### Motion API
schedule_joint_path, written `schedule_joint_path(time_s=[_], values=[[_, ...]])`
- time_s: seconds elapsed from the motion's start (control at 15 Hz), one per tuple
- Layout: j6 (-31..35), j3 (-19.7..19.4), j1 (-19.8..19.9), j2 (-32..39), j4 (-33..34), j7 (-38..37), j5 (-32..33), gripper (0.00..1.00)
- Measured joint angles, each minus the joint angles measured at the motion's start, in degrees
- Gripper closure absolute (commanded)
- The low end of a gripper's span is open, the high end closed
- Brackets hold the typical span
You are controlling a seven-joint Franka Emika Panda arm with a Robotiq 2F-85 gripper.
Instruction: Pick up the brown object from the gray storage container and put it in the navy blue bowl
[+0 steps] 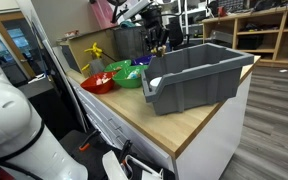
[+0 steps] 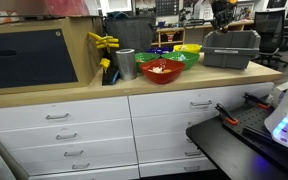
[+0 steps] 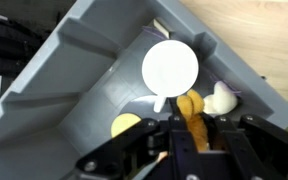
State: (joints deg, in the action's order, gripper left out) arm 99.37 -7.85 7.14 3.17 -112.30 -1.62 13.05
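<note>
The tool grips the brown object, lifted above the gray storage container. Transfer to the navy blue bowl remains.

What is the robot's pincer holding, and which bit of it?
The pincer looks closed on the brown object, gripping the end nearest the wrist camera, above the gray storage container.

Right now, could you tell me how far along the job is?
Done: the gripper is over the gray storage container. In hand: it grips the brown object. Left: carrying it over and placing it in the navy blue bowl.
</note>
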Motion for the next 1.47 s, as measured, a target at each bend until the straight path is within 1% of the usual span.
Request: schedule_joint_path(time_s=[0.2, 0.4, 0.87, 0.93, 1.0, 1.13, 1.47], values=[[-3.57, 1.47, -0.54, -1.05, -0.2, 0.05, -5.2, 0.98], [-5.63, 2.24, -1.1, -2.54, -0.13, 0.13, -9.32, 0.98], [-6.61, 2.81, -1.81, -5.09, 1.92, 0.3, -17.02, 0.98], [-7.5, 2.82, -1.9, -5.06, 2.49, 0.34, -18.63, 0.93], [-8.79, 2.83, -2.0, -5.01, 3.12, 0.38, -20.2, 0.93], [-10.12, 2.83, -2.24, -5.01, 3.97, 0.38, -21.38, 0.93], [-10.31, 2.83, -2.31, -4.9, 4.11, 0.38, -21.42, 0.93]])
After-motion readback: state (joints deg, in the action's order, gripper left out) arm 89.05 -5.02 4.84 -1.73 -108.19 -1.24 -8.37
